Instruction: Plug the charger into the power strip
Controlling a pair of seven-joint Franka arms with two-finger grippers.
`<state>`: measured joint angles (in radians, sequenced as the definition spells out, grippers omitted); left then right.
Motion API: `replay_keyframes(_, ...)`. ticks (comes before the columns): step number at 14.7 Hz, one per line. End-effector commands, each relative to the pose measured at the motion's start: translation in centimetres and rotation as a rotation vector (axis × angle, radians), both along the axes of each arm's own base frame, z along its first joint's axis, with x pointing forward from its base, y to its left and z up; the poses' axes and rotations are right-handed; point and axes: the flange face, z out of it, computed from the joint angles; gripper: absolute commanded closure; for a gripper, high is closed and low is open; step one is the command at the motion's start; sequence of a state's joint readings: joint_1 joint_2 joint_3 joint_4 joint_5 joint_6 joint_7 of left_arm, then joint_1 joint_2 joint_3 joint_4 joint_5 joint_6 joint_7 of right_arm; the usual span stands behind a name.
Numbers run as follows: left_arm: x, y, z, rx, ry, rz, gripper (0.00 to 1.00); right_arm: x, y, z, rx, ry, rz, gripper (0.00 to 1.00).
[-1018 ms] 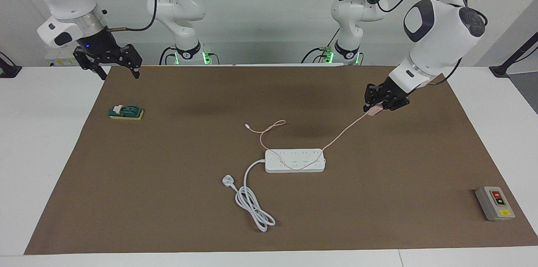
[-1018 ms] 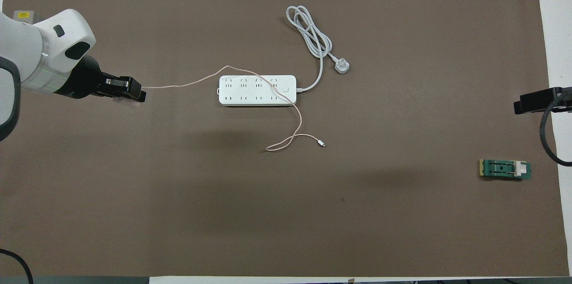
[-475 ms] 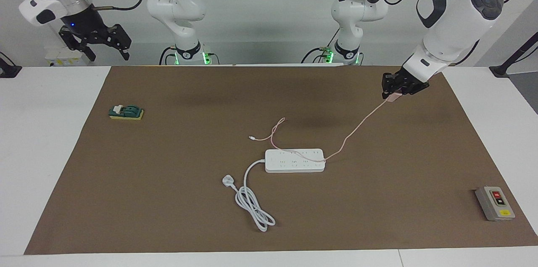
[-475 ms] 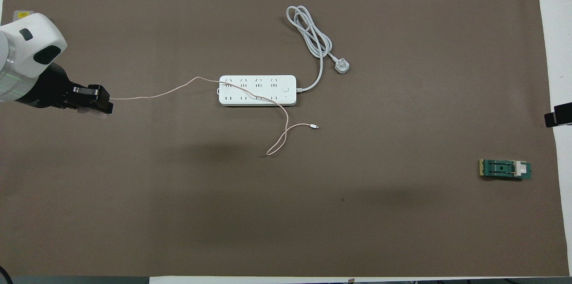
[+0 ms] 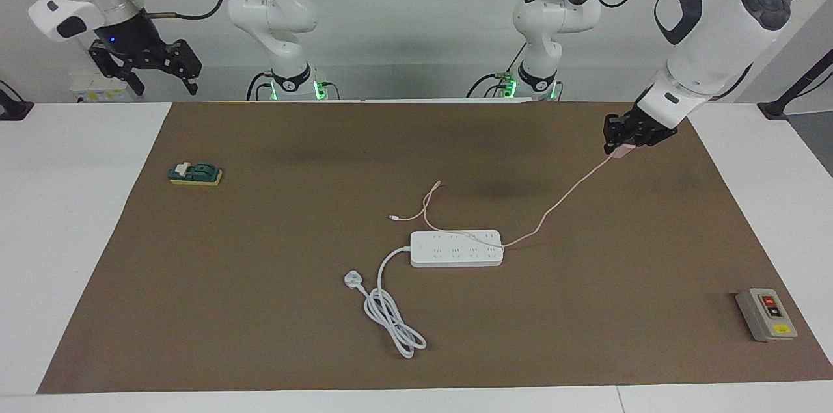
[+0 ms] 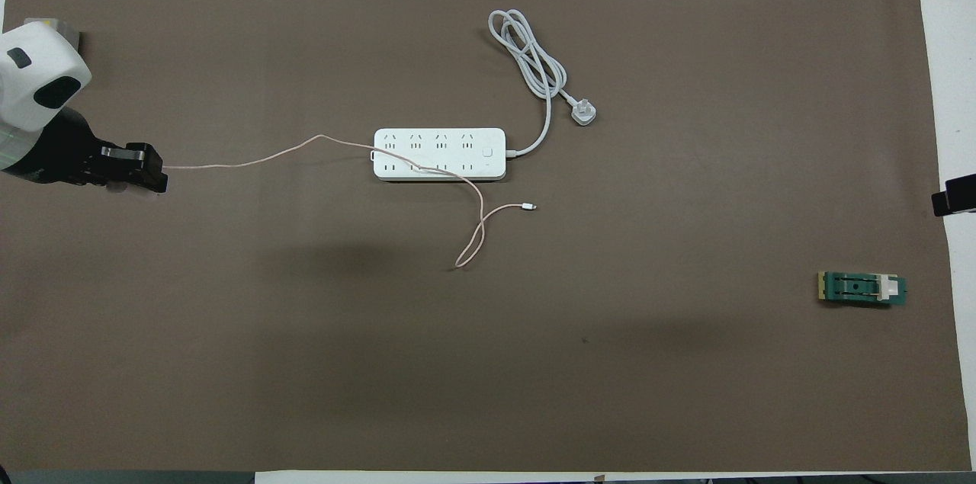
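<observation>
I see the small pale pink cube charger (image 5: pixel 622 151) pinched in my left gripper (image 5: pixel 626 143), raised over the brown mat toward the left arm's end. Its thin pink cable (image 5: pixel 559 200) trails down across the long white power strip (image 5: pixel 457 248). No writing is legible. My right gripper (image 5: pixel 144 65) waits aloft, fingers spread, holding nothing.

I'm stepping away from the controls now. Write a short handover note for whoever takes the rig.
Left tool: shut on the charger, raised over the mat toward the left arm's end of the table.
Right tool: open, empty, waiting up at its own end.
Charger's cable trails across the power strip, which lies mid-mat.
Done: charger picked up.
Left: carry it to the strip and plug it in.
</observation>
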<state>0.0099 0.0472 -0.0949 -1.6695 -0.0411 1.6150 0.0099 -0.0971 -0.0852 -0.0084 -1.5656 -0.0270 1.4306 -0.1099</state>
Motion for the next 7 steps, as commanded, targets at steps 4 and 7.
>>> replay_keyframes(4, -1.6, 1.6, -0.2, 0.112, -0.011, 0.164, 1.00, -0.2, -0.1, 0.6, -0.015, -0.008, 0.019, 0.00)
replay_keyframes(7, -1.6, 5.3, -0.5, 0.123, -0.027, 0.277, 1.00, -0.2, -0.1, 0.4, -0.015, -0.005, 0.019, 0.00)
